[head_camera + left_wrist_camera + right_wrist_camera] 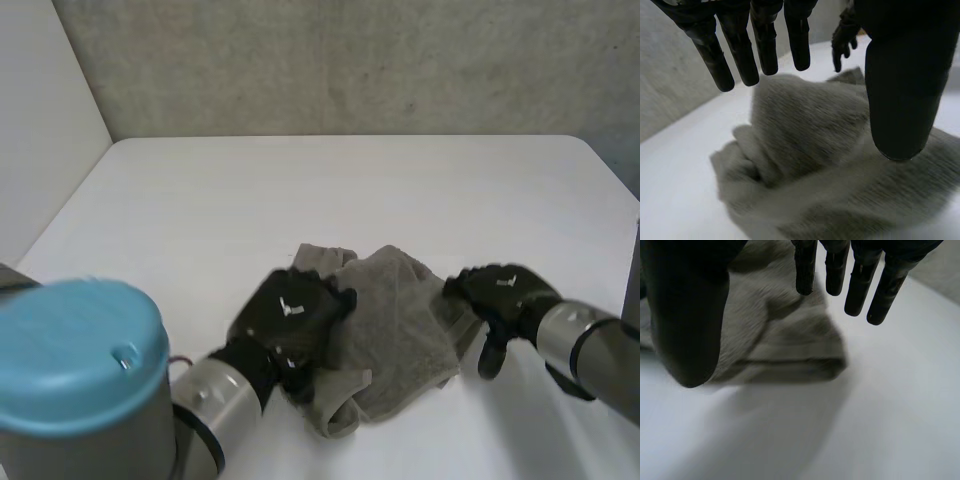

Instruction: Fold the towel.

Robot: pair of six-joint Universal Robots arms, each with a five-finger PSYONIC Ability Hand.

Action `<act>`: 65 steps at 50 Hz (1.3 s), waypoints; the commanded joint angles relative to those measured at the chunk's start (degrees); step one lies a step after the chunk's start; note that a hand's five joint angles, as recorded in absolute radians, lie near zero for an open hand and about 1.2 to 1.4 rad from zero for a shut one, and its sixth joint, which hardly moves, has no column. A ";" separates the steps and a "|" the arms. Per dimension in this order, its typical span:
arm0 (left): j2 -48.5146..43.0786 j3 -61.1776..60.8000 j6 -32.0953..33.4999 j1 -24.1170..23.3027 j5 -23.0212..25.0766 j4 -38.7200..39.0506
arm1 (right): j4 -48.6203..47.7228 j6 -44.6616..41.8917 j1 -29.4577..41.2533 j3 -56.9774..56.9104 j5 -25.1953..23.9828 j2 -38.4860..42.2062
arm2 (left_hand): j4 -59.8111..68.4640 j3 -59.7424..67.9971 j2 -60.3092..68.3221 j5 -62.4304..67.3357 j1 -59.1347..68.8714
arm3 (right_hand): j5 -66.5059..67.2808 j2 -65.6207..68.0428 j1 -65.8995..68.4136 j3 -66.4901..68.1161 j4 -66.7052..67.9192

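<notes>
On the white table [300,190], towards its near side, a crumpled grey towel [400,320] is seen between the two hands. The left hand [290,312] is held low over the left part of the towel, palm down, at the end of a forearm coming from the near left. In its wrist view the fingers [740,55] are stretched out straight and the thumb [900,90] stands well apart from them. Nothing is gripped, and the towel lies under the palm and beyond the fingertips. The right hand [500,292] is placed at the right edge of the towel. Its fingers are also straight and spread from the thumb, and nothing is held. A thick folded edge of the towel lies just below the fingertips. Whether they touch the cloth cannot be told.
</notes>
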 commanded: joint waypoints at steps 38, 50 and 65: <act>-8.93 -2.32 -1.25 -1.09 -3.87 10.25 | -23.85 17.33 2.87 5.81 -1.23 5.28 | 55.67 55.61 55.61 55.65 55.62 | 61.80 63.80 62.72 63.03 63.06; 8.72 6.91 -3.35 12.00 -10.28 12.27 | -26.85 17.69 2.78 -8.16 8.71 -8.68 | 55.67 55.61 55.61 55.65 55.62 | 61.80 63.80 62.72 63.03 63.06; 22.55 5.16 -16.01 17.99 -11.34 14.99 | -10.36 10.32 6.63 -25.75 3.62 -10.13 | 55.67 55.61 55.61 55.65 55.62 | 61.80 63.80 62.72 63.03 63.06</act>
